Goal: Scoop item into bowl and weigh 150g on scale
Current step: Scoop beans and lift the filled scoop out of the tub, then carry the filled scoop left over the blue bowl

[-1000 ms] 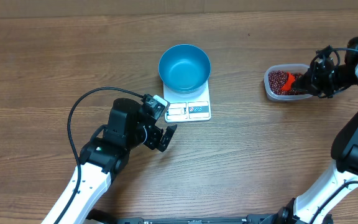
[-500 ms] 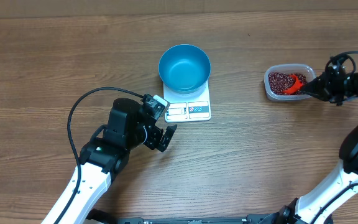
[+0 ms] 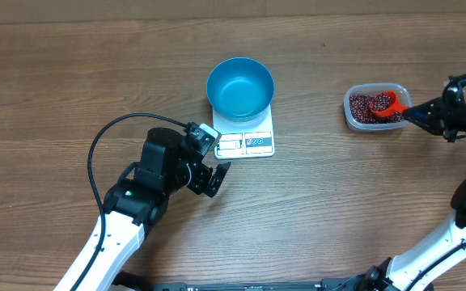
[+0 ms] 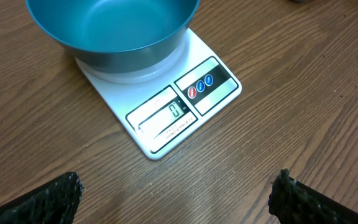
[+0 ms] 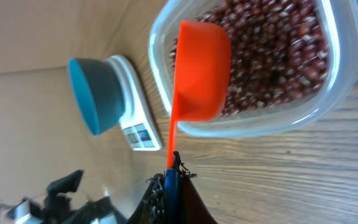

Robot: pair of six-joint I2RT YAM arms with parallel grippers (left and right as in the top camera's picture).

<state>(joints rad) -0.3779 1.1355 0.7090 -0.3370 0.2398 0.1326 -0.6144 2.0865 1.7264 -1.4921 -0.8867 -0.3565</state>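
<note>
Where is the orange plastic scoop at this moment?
The orange plastic scoop is at the far right of the overhead view, its cup over the clear plastic tub of dark red beans, its handle held by the right pincer.

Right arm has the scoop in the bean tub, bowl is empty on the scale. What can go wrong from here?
1. The right claw grips the orange scoop only by the tip of its thin handle. Once loaded, it may twist and spill beans.
2. The bowl stands well away from the tub. Beans may drop on the table or the scale on the way, skewing the reading.
</note>
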